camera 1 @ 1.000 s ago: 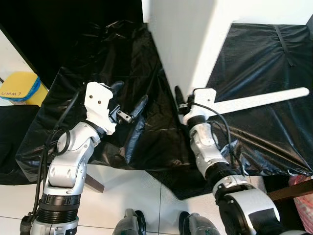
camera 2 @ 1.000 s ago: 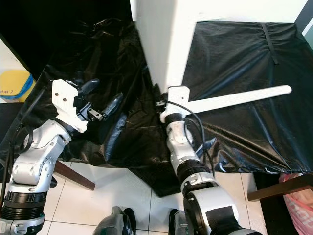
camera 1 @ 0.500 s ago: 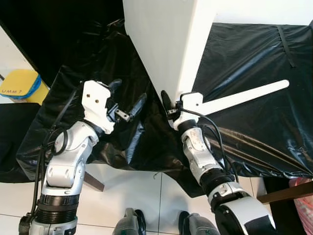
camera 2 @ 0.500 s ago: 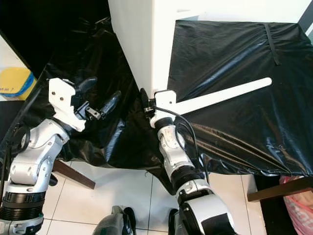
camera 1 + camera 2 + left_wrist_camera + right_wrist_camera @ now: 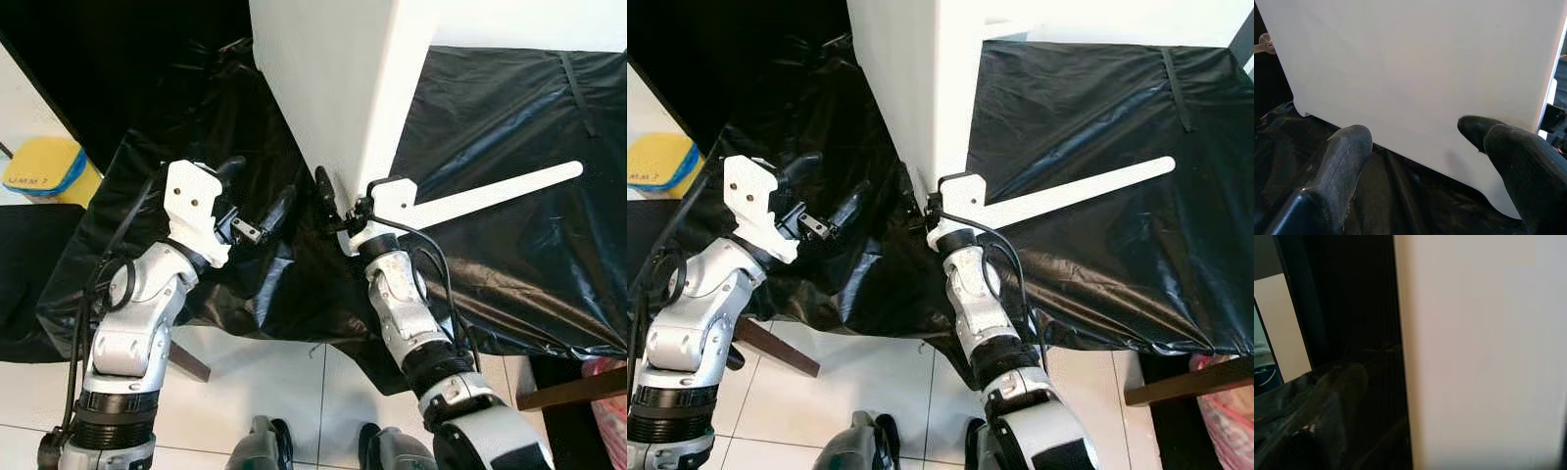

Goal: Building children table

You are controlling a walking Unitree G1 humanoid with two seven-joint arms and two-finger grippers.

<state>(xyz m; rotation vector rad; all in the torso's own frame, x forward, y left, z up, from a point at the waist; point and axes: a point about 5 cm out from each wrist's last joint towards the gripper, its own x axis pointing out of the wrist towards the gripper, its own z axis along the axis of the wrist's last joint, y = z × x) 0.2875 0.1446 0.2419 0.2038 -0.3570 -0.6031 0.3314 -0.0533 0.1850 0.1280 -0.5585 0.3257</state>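
Black plastic sheeting [image 5: 509, 147] covers the work surface, its crumpled front edge hanging above white floor tiles [image 5: 284, 382], with a yellow-lidded bin off to the robot's left. A large white tabletop panel [image 5: 338, 78] stands upright on the sheeting, its lower corner coming down between the two arms. The left arm is bent at the elbow and raised, and the left gripper [image 5: 257, 196] hangs just beside the panel's left face with its black fingers [image 5: 1347, 152] spread apart and clasping nothing; the wrist view shows the panel's bottom edge close ahead of the fingertips. The right arm reaches straight forward, and the right gripper [image 5: 338, 211] sits at the panel's lower corner, one finger on the panel's left side; whether it clamps the panel cannot be told. A long white table leg [image 5: 500, 191] is joined to the panel's lower corner and sticks out to the right, angled away, with bare sheeting beneath it.
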